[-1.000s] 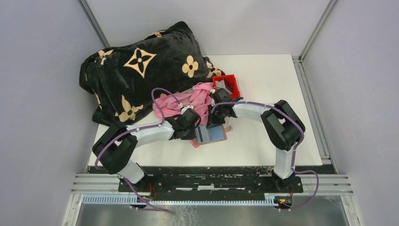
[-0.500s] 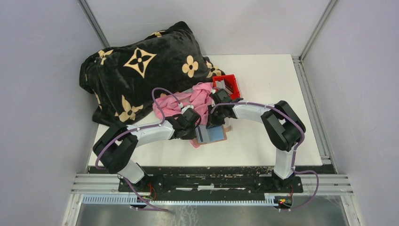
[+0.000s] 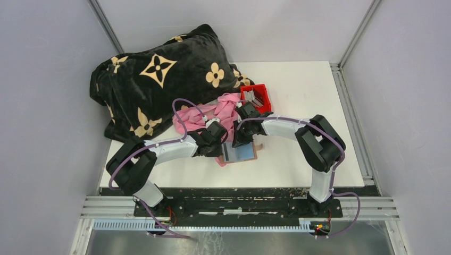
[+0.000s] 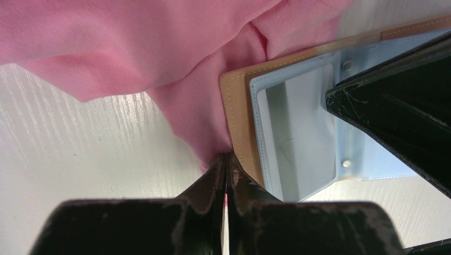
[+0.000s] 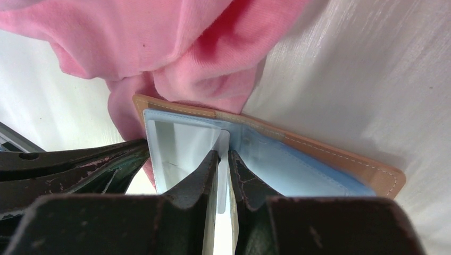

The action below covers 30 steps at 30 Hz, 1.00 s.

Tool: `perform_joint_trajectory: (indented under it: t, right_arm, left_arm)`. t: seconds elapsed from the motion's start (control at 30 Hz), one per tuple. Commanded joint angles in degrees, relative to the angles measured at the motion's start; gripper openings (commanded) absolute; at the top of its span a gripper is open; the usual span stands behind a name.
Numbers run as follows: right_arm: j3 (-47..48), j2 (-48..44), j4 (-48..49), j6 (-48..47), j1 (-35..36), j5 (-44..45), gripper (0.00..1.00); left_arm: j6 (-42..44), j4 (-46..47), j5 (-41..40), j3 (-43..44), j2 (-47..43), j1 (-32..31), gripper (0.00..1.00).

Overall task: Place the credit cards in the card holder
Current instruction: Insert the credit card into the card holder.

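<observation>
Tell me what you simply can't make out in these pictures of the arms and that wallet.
Top view: the cards in the red bin are too small to count.
Top view: the left gripper and right gripper cover part of the card holder.
Left wrist view: its shut fingers hide what the left gripper pinches.
Right wrist view: the white card is at a slant, its face partly hidden.

The card holder (image 3: 240, 153) lies open on the table (image 3: 298, 90), its left edge on the cloth (image 3: 226, 109). Behind it, to the right, sits the bin (image 3: 248, 87) holding credit cards (image 3: 257, 98); the blanket (image 3: 159, 74) covers the far left corner
</observation>
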Motion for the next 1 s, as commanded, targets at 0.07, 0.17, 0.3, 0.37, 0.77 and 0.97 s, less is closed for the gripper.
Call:
perform_joint_trajectory:
  t: [0.07, 0.17, 0.3, 0.37, 0.77, 0.97]
  right_arm:
    - [1.83, -3.38, -2.58, -1.52, 1.05, 0.70, 0.18]
    - [2.89, -4.21, -4.44, -3.04, 1.09, 1.71, 0.20]
    - [5.32, -5.15, -7.57, -5.15, 1.12, 3.51, 0.24]
    - [6.60, -5.27, -9.04, -6.02, 1.04, 4.10, 0.26]
    - [13.69, -7.95, -17.88, -13.17, 1.09, 13.93, 0.30]
    - [16.65, -9.35, -17.62, -16.78, -0.18, 25.00, 0.21]
  left_arm:
    - [1.09, 1.16, 1.68, -1.98, 3.01, -0.46, 0.07]
    - [0.96, 1.02, 1.27, -2.24, 2.56, -0.45, 0.07]
    - [0.64, 1.03, 0.95, -2.66, 1.99, -0.43, 0.07]
    - [0.57, 1.22, 0.81, -2.77, 1.70, -0.45, 0.08]
    - [1.04, 3.49, 1.50, -3.60, 1.11, -0.47, 0.10]
    - [1.29, 5.72, 3.20, -4.42, 1.97, -0.47, 0.11]
